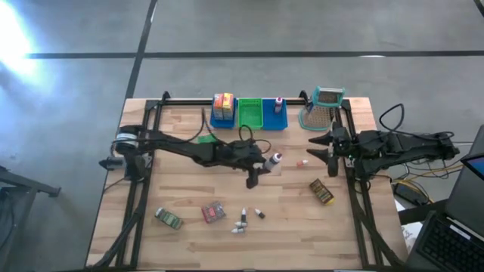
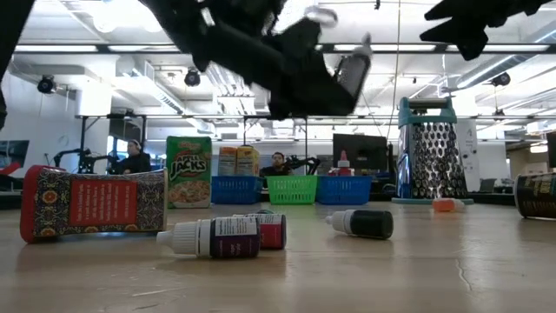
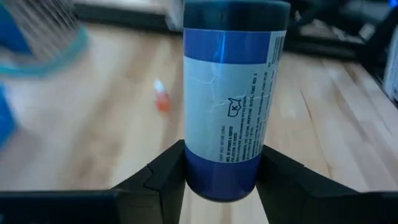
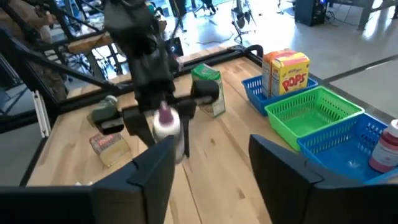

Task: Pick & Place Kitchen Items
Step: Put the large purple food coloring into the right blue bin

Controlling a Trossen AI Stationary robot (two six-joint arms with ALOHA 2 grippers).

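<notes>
1. High view: left claw (image 1: pixel 266 161) over mid-bench (image 1: pixel 189 242), clamped on a purple bottle (image 1: pixel 275 159) held clear of the wood, in front of the green bin (image 1: pixel 250 113).
2. Left wrist view: bottle (image 3: pixel 233 93) gripped near its base between two dark fingers (image 3: pixel 165 177); label pale, body blue-purple. A small white-capped orange bottle (image 3: pixel 161 99) lies on the bench beyond.
3. High view: right claw (image 1: pixel 324 147) near the bench's right edge, right of the held bottle, fingers apart and holding nothing. The white-capped orange bottle (image 1: pixel 302 162) lies between the two claws.
4. Right wrist view: right fingers (image 4: pixel 283 162) spread; the green bin (image 4: pixel 314 115) sits between two blue bins (image 4: pixel 354 149), a yellow-red box (image 4: pixel 286 71) standing in the far one, a white bottle (image 4: pixel 385 146) in the near one.
5. High view: grater (image 1: pixel 324 109) stands right of the green bin, at the bench's back edge.
6. High view: a brown packet (image 1: pixel 322 191) lies front-right of the green bin; a green packet (image 1: pixel 169 219), a red packet (image 1: pixel 213 213) and small bottles (image 1: pixel 243 220) lie along the front, well apart from the bin.
7. Low view: small bottles (image 2: pixel 213 236) lie on their sides; a cereal box (image 2: pixel 188 170) stands left of the bins.
</notes>
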